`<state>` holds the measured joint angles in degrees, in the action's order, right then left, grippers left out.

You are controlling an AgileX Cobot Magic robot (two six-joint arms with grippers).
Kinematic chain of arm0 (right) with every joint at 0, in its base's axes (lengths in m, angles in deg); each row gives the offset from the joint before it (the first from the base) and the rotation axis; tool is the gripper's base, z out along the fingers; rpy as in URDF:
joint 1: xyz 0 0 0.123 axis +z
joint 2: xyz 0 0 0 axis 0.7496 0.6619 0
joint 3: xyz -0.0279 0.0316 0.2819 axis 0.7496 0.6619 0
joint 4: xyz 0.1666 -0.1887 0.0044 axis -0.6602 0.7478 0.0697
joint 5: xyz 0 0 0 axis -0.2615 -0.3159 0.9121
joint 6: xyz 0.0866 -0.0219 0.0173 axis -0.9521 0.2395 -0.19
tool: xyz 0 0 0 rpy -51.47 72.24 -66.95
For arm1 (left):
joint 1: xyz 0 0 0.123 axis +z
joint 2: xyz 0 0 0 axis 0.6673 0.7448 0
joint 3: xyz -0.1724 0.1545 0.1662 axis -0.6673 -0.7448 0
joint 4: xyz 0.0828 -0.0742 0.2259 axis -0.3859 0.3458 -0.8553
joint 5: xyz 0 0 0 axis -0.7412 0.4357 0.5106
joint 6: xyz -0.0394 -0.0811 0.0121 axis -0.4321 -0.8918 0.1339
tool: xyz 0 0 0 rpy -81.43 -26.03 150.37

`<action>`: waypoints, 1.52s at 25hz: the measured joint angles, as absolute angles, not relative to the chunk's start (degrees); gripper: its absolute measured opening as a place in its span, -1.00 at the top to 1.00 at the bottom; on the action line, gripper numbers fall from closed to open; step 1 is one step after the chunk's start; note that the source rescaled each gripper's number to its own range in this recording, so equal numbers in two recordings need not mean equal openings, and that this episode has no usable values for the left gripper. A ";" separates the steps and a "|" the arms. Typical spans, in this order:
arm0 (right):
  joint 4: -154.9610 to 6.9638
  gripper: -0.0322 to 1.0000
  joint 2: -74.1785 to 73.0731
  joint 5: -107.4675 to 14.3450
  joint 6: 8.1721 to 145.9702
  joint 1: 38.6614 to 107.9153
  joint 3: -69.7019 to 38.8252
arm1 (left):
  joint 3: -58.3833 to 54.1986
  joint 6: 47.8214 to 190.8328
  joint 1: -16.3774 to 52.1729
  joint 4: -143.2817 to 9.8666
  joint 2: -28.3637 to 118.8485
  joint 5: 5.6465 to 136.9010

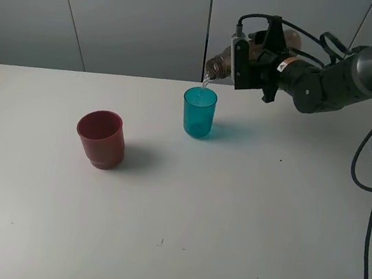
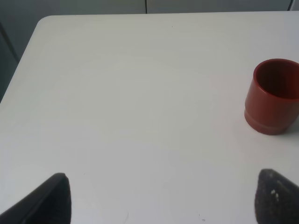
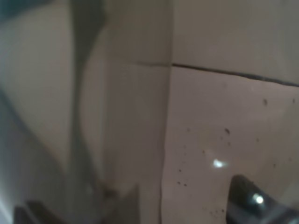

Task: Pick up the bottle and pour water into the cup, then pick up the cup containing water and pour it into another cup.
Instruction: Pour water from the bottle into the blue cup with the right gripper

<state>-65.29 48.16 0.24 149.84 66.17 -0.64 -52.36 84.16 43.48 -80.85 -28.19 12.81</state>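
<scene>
One smoky brown bottle (image 1: 217, 65) lies almost on its side in the air, its open neck just above the blue cup (image 1: 198, 113). A thin stream of water (image 1: 206, 83) falls into that cup, which stands upright on the white table (image 1: 242, 231). The red cup (image 1: 101, 139) stands well apart, on the left side. The right gripper (image 1: 256, 56) is clamped tight around the bottle, its arm stretched out level. The left gripper (image 2: 163, 198) hangs over the table near the red cup, opened wide, holding nothing.

Open tabletop (image 1: 155, 125) lies between red cup (image 1: 101, 139) and teal cup (image 1: 198, 113).
</scene>
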 joint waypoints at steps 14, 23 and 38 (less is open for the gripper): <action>-65.68 0.93 48.16 2.02 154.00 66.17 -0.64 | -52.36 83.95 43.48 -80.85 -28.19 12.81; -66.50 0.93 48.16 2.49 157.22 66.17 -0.64 | -52.36 83.95 43.48 -80.85 -28.19 12.81; -66.74 0.93 48.16 3.00 160.49 66.17 -0.64 | -52.36 83.95 43.48 -80.85 -28.19 12.81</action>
<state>-66.74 48.16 3.00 160.49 66.17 -0.64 -52.36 83.95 43.48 -80.85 -28.19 12.81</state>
